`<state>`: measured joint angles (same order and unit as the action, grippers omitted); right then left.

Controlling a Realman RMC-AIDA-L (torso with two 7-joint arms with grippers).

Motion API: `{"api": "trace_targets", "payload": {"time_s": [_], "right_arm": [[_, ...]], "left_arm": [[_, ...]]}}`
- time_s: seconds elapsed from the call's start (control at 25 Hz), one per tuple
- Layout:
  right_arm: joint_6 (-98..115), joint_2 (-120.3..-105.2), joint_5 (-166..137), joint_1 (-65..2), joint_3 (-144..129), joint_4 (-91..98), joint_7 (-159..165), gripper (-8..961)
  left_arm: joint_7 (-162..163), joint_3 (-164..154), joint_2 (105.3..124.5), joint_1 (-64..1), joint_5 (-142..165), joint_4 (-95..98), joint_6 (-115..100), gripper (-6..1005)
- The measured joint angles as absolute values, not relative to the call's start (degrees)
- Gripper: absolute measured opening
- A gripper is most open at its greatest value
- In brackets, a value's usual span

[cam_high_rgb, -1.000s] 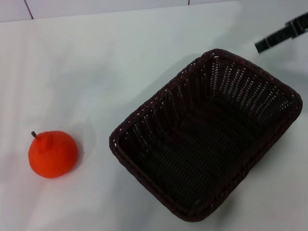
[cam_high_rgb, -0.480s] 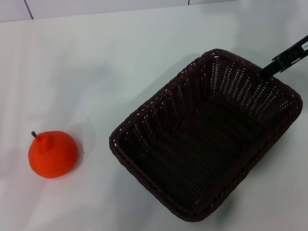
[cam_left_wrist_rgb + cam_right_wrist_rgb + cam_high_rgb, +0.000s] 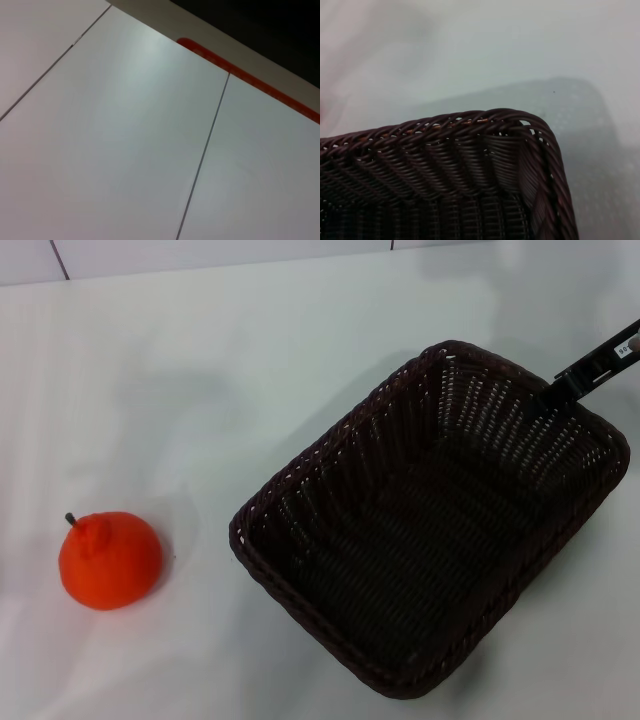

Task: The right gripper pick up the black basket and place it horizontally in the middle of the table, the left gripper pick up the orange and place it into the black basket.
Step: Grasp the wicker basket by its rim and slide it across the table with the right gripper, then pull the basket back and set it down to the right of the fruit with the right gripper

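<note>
The black basket (image 3: 430,530) stands askew on the white table (image 3: 250,360), right of the middle, and holds nothing. My right gripper (image 3: 558,392) reaches in from the upper right and its tip is at the basket's far rim, near the right corner. The right wrist view shows that braided corner rim (image 3: 470,120) close up. The orange (image 3: 110,560) sits on the table at the front left, a short way from the basket. The left gripper is out of view; the left wrist view shows a white surface (image 3: 125,150) with seams.
The table's back edge meets a tiled wall (image 3: 200,255) at the top. A red strip (image 3: 250,80) runs along an edge in the left wrist view.
My right gripper has come down and to the left from above the table to the basket's far rim. The basket has shifted very slightly. The orange has not moved.
</note>
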<state>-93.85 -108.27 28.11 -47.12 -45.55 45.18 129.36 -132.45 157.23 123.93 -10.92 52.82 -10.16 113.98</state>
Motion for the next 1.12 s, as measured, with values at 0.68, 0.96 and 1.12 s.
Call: {"api": "trace_targets", "payload": {"time_s": [0.68,0.96,1.12], "right_arm": [[-96.9,-102.93,38.8,-43.6,-29.0,33.9,126.2,197],[-96.2,-102.54,47.3,-39.4,-25.1,30.1,126.1,202],[-94.0,-102.86,49.4,-37.8,-21.9,28.2,126.3,205]], "left_arm": [[-132.6,157.5,123.81,-12.6,52.7,-10.4,111.7,884],[-132.5,157.5,123.76,-13.6,52.6,-11.7,109.9,884],[-132.5,157.4,123.70,-14.4,52.6,-11.9,108.9,883]]}}
